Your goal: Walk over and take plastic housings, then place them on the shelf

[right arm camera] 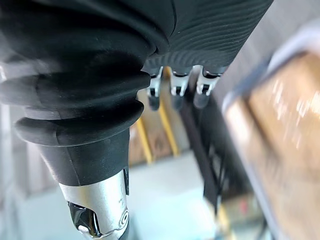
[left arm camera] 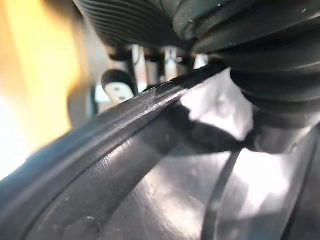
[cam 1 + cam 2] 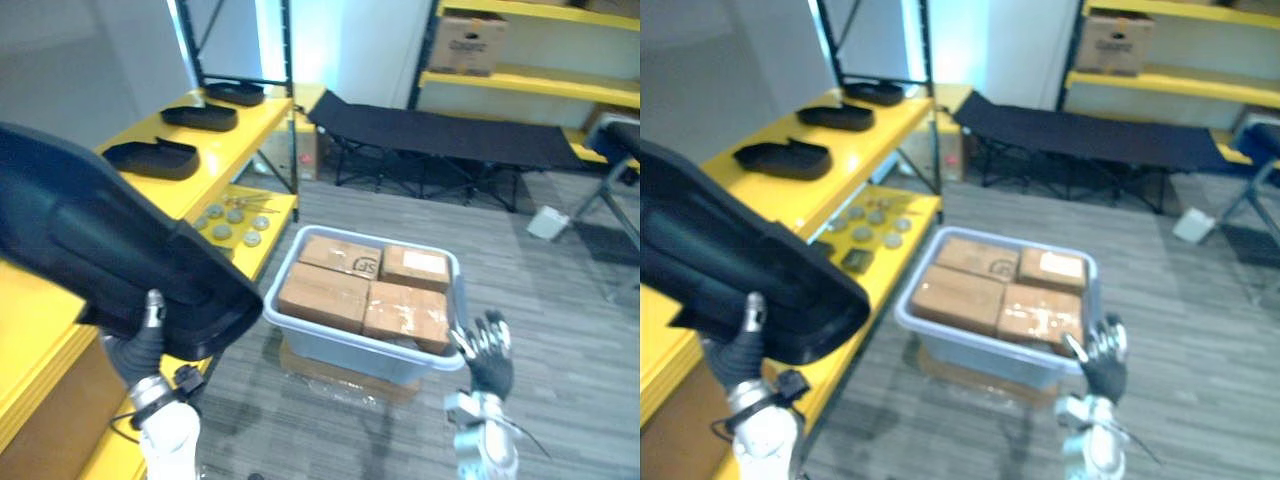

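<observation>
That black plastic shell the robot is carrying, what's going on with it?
The left robot hand grips a large black plastic housing, held up beside the yellow shelf, where three similar housings lie. The right robot hand hangs open next to a grey bin of cardboard boxes.

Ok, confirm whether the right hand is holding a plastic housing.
No, the right hand hangs empty with spread fingers beside the grey bin; the black housing is in the left hand.

The yellow shelf (image 3: 215,160) carries three black housings (image 3: 152,157) in a row on its upper level, apart from one another. Small round pieces (image 3: 235,222) lie scattered on the lower level. Beside it, on the floor (image 3: 560,330), stands a grey tub (image 3: 340,345) packed with cardboard boxes (image 3: 322,295).
</observation>
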Robot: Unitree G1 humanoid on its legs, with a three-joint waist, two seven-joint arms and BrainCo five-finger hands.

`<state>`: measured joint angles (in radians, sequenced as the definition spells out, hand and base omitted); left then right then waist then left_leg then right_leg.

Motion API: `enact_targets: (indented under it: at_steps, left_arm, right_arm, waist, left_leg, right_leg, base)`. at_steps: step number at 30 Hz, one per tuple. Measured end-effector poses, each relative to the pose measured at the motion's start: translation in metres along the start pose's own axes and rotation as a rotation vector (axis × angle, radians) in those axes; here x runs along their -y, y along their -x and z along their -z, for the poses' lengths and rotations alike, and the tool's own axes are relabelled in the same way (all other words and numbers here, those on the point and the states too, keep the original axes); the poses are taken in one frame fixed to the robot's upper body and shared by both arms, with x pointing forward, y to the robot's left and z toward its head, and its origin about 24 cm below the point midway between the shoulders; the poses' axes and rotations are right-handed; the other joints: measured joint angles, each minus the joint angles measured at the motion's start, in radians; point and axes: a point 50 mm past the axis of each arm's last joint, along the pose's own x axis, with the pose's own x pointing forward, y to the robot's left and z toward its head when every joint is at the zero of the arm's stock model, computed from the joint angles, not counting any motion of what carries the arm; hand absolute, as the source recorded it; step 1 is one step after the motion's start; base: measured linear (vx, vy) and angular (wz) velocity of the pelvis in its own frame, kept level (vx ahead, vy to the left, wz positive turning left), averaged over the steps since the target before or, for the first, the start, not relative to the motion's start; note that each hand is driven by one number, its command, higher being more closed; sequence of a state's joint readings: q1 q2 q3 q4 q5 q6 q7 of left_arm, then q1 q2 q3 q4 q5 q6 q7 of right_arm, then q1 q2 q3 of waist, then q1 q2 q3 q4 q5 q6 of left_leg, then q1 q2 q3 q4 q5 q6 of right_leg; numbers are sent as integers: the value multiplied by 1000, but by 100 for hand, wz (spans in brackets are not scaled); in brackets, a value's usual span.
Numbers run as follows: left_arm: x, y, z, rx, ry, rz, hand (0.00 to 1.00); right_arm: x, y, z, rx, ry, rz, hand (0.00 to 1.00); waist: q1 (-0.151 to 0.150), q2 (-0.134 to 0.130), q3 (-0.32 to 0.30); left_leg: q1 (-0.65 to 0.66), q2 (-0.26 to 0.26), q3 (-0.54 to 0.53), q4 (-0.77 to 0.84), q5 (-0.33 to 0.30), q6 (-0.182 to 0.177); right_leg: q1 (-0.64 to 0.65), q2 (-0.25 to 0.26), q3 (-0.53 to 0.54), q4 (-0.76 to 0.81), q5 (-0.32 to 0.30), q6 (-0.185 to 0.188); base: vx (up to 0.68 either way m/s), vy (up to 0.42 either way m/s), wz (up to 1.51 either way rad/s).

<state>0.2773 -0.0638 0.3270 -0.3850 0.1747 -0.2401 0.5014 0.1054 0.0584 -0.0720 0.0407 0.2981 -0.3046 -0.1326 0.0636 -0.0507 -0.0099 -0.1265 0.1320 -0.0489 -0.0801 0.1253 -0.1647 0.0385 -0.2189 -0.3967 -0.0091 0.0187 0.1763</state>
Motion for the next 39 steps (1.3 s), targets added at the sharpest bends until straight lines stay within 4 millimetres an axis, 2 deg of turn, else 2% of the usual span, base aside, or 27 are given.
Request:
enact_targets:
  at_steps: [2, 3, 4, 5, 6, 9, 10, 11, 13, 16, 18, 21, 22, 23, 24, 25, 26, 27, 28, 29, 30, 31, 33, 34, 37, 39]
  left_arm:
    - [-4, -2, -2, 15, -7, -20, 100]
    - [-9, -4, -5, 28, -14, -43, 100]
    - [-16, -7, -6, 40, -29, -77, 100]
    - [-19, -8, -7, 46, -37, -96, 100]
    - [-24, -10, -10, 63, -43, -122, 100]
    - [-23, -15, -18, 109, -31, -131, 100]
    - [-18, -17, -20, 118, -9, -125, 100]
    - [-15, -17, -21, 122, 4, -120, 100]
    - [-8, -15, -19, 107, 24, -98, 100]
    - [4, -11, -19, 102, 30, -46, 100]
    - [12, -7, -19, 98, 41, -4, 100]
    - [20, -4, -21, 95, 65, 35, 100]
    - [26, -2, -22, 89, 86, 61, 100]
    - [28, 1, -21, 82, 89, 74, 100]
    - [31, 3, -20, 72, 94, 102, 100]
    - [39, 2, -19, 69, 107, 139, 100]
    - [43, 2, -17, 65, 111, 149, 100]
    - [46, 2, -15, 53, 114, 168, 100]
    - [46, 3, -14, 48, 115, 175, 100]
    - [45, 5, -13, 41, 113, 182, 100]
    - [46, 6, -14, 42, 117, 201, 100]
    - [51, 4, -18, 70, 131, 229, 100]
    - [55, 4, -22, 93, 138, 262, 100]
    - [57, 3, -23, 100, 138, 285, 100]
    - [56, -2, -27, 126, 140, 273, 100]
    - [55, -14, -44, 227, 163, 260, 100]
  right_arm:
    - [-6, -7, -2, 14, -3, -22, 0]
    - [-13, -13, -5, 28, 0, -57, 0]
    - [-26, -19, -9, 51, -4, -102, 0]
    - [-34, -22, -10, 59, -5, -128, 0]
    - [-49, -27, -12, 71, -4, -180, 0]
    - [-72, -31, -16, 97, -14, -242, 0]
    - [-73, -31, -17, 104, -13, -239, 0]
    - [-72, -30, -17, 103, -13, -233, 0]
    - [-68, -27, -13, 87, -8, -212, 0]
    - [-53, -22, -10, 72, 6, -164, 0]
    - [-44, -22, -15, 90, 26, -137, 0]
    - [-38, -24, -22, 122, 33, -120, 0]
    - [-35, -24, -27, 142, 35, -116, 0]
    - [-34, -25, -28, 145, 39, -115, 0]
    - [-33, -24, -28, 145, 42, -109, 0]
    - [-27, -25, -32, 163, 48, -88, 0]
    - [-24, -27, -38, 185, 54, -79, 0]
    - [-24, -32, -48, 228, 58, -85, 0]
    - [-25, -34, -50, 238, 58, -88, 0]
    - [-25, -33, -54, 254, 54, -91, 0]
    - [-25, -30, -59, 278, 51, -93, 0]
    - [-25, -27, -60, 289, 30, -80, 0]
    - [-28, -26, -59, 286, 11, -75, 0]
    - [-33, -24, -56, 276, -16, -76, 0]
    - [-48, -25, -56, 275, -44, -121, 0]
    - [-62, -30, -61, 301, -65, -186, 0]
  waist:
    - [15, -9, 3]
    - [39, -22, 11]
    - [70, -34, 23]
    - [77, -39, 30]
    - [91, -55, 42]
    - [90, -89, 63]
    - [85, -102, 71]
    - [84, -109, 74]
    - [83, -108, 85]
    - [65, -100, 93]
    - [49, -73, 116]
    - [37, -56, 130]
    - [31, -42, 149]
    - [31, -37, 152]
    - [24, -28, 156]
    - [2, -31, 162]
    - [0, -22, 168]
    - [5, -4, 181]
    - [9, -9, 184]
    - [14, 2, 181]
    - [2, 25, 172]
    - [-21, 11, 178]
    - [-20, -15, 187]
    - [-24, -28, 191]
    - [-18, -21, 197]
    - [-14, -11, 203]
  left_leg:
    - [-17, -9, -40, 0, 7, 1]
    - [-30, -22, -88, 0, 11, 3]
    - [-33, -28, -108, 1, 12, 4]
    - [-32, -29, -111, 1, 12, 4]
    - [-33, -30, -114, 1, 12, 5]
    - [-62, -33, -129, 0, 9, 4]
    - [-78, -35, -135, 0, 11, 4]
    - [-85, -35, -135, 0, 12, 4]
    - [-84, -25, -131, 0, 14, 4]
    - [-85, -17, -140, 10, 23, -5]
    - [-83, -24, -177, 24, 21, -8]
    - [-122, -44, -259, 63, 16, -16]
    - [-134, -52, -302, 72, 21, -22]
    - [-141, -53, -303, 69, 25, -9]
    - [-166, -46, -230, 55, 18, 154]
    - [-210, -13, -44, 74, -51, 274]
    - [-235, 10, 45, 100, -90, 296]
    - [-304, 54, 167, 267, -119, 210]
    - [-319, 56, 168, 359, -128, 196]
    - [-317, 43, 166, 471, -140, 186]
    - [-278, 35, 168, 471, -188, 128]
    - [-263, 13, 162, 429, -188, 77]
    - [-256, -6, 171, 413, -185, 78]
    - [-262, -17, 178, 427, -193, 90]
    - [-268, -18, 202, 467, -216, 114]
    - [-311, -6, 197, 557, -278, 120]
  right_leg:
    - [16, -1, -45, 0, -3, 1]
    - [35, -4, -89, 2, -6, 0]
    - [33, -10, -100, 29, -18, -8]
    - [31, -13, -100, 41, -22, -7]
    - [25, -17, -99, 58, -32, -8]
    - [1, -13, -63, 66, -63, -15]
    - [-25, -6, 32, 81, -105, -19]
    - [-43, -1, 73, 94, -126, -8]
    - [-76, 19, 153, 134, -162, -17]
    - [-67, 31, 152, 149, -158, -14]
    - [-40, 35, 150, 157, -161, -18]
    - [-31, 42, 134, 204, -224, -30]
    - [-23, 44, 89, 246, -258, -38]
    - [-22, 45, 67, 267, -275, -42]
    - [-17, 43, 9, 281, -289, -55]
    - [2, 42, -51, 259, -275, -55]
    - [5, 45, -74, 257, -274, -55]
    - [1, 25, -106, 264, -278, -61]
    - [-2, 15, -106, 262, -278, -61]
    - [-1, 12, -95, 262, -276, -55]
    - [14, 26, -98, 257, -270, -45]
    - [15, 1, -98, 262, -268, -42]
    - [10, -14, -94, 258, -262, -37]
    - [4, -31, -85, 259, -245, -30]
    - [-5, -39, -38, 254, -201, -44]
    - [-5, -29, -27, 254, -195, -41]
  base:
    - [38, -16, 91]
    - [44, 22, 83]
    - [35, 34, 77]
    - [29, 44, 30]
    - [9, 22, 9]
    - [-31, 0, 15]
    - [-61, -1, 17]
    - [-58, -24, -2]
    - [-21, -60, -12]
    - [48, -62, 8]
    - [42, -31, 43]
    - [-2, -48, 81]
    - [-40, -74, 109]
    - [-52, -76, 131]
    - [-68, -84, 160]
    - [-56, -75, 174]
    - [-41, 32, 151]
    - [5, 97, 69]
    - [26, 120, 28]
    - [71, 66, -4]
    - [91, 129, 27]
    - [87, 129, 32]
    - [56, 106, 9]
    - [78, 133, -10]
    - [87, 180, -16]
    - [67, 165, -9]
